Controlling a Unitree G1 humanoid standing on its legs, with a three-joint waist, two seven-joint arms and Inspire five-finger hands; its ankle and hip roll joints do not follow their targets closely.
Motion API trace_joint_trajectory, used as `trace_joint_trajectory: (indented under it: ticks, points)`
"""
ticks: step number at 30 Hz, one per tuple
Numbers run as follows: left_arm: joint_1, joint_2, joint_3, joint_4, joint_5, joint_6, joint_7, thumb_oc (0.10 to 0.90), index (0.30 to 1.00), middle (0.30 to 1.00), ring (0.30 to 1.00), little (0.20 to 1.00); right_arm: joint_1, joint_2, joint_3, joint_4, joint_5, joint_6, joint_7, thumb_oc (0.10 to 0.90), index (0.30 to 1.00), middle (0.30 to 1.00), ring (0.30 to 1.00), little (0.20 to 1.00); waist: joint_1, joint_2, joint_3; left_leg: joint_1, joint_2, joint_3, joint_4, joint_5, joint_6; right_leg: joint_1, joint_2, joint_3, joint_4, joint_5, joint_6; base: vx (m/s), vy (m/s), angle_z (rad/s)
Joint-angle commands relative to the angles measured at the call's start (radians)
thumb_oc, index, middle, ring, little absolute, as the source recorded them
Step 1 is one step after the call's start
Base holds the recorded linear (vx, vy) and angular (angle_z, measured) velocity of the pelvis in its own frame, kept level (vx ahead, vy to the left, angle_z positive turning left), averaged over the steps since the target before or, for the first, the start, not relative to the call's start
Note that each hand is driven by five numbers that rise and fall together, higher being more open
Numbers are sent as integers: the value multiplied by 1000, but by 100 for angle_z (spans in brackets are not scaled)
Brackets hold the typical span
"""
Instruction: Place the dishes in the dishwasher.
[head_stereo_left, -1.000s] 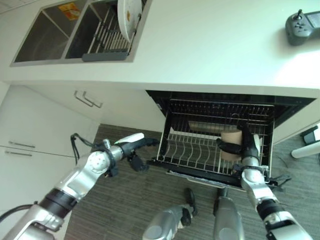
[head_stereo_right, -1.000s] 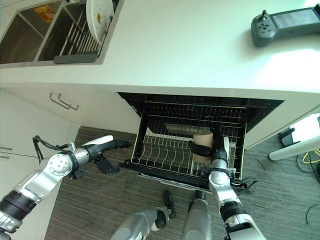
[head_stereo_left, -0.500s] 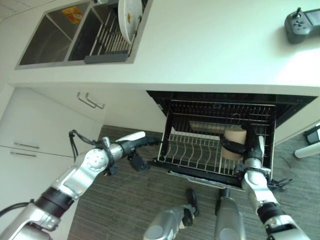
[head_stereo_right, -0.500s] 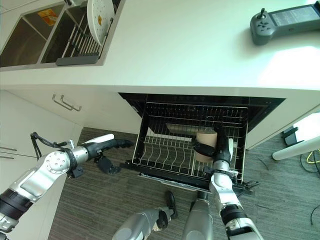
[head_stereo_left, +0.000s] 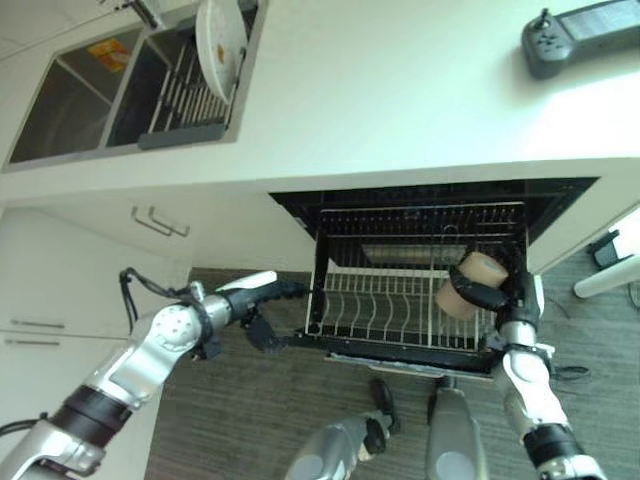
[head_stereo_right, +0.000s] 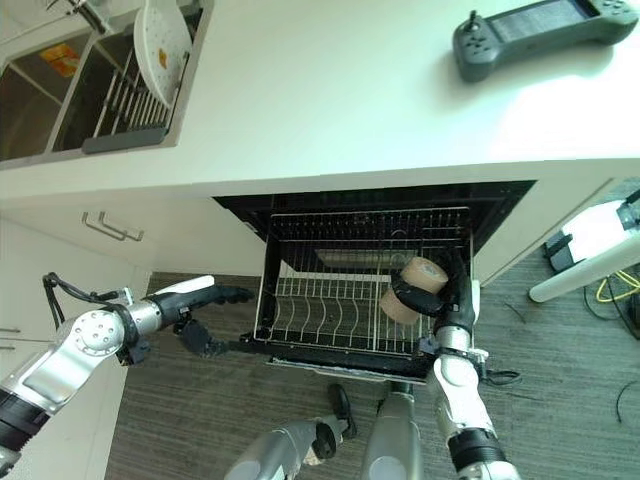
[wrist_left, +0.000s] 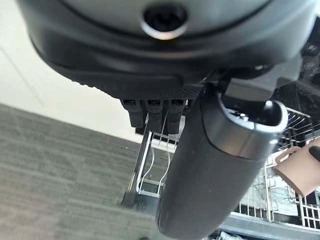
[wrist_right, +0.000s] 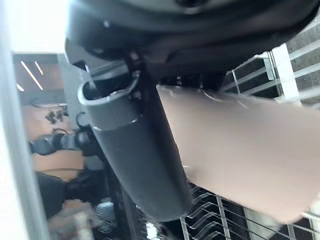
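Observation:
A tan cup (head_stereo_left: 468, 284) is in my right hand (head_stereo_left: 503, 293), whose fingers and thumb (wrist_right: 145, 160) curl round it. The cup (wrist_right: 240, 155) hangs tilted just above the right side of the pulled-out dishwasher rack (head_stereo_left: 395, 344). My left hand (head_stereo_left: 262, 294) is low at the rack's left front corner, fingers straight and reaching towards the wire frame, thumb hanging below. The left wrist view shows the rack (wrist_left: 250, 200) and the cup (wrist_left: 300, 172) past that hand. A white plate (head_stereo_left: 220, 42) stands on edge in the drying rack in the sink.
The white counter (head_stereo_left: 400, 90) overhangs the open dishwasher. A dark handheld controller (head_stereo_left: 580, 30) lies at the counter's far right. The double sink (head_stereo_left: 90, 95) is at the far left. Cabinet handles (head_stereo_left: 152, 219) stick out below the sink. A white stand (head_stereo_right: 590, 245) is on the floor at right.
The whole picture has shifted, so the camera moved. My right hand has lifted the cup out of the rack's right side and tilted it. My left hand stays by the rack's left corner.

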Motion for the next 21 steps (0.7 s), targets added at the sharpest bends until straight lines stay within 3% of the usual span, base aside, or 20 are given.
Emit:
trace_joint_trajectory:
  ticks: [1,9,21]
  points:
    - [26,69,111,-34,-8,-22,20,800,900,900,900,900,228,-59,-64,-39,15,-23,16,800,900,900,900,900,-56,-4,-42,-63,117,-13,175,-206,-33,60,-74,26,-34,-128,108,-5,-17,-3]
    - [65,69,124,-24,-1,-31,18,800,900,900,900,900,279,-64,-60,-92,18,23,62,800,900,900,900,900,-66,-15,-72,-43,119,-12,175,-219,-35,76,-68,28,-34,-141,112,1,-10,-3]
    - [76,64,118,-24,-3,-16,16,800,900,900,900,900,297,-60,-29,-131,43,-7,173,800,900,900,900,900,-58,-13,-100,-51,121,-20,175,-218,-38,71,-66,26,-34,-143,109,0,0,0]
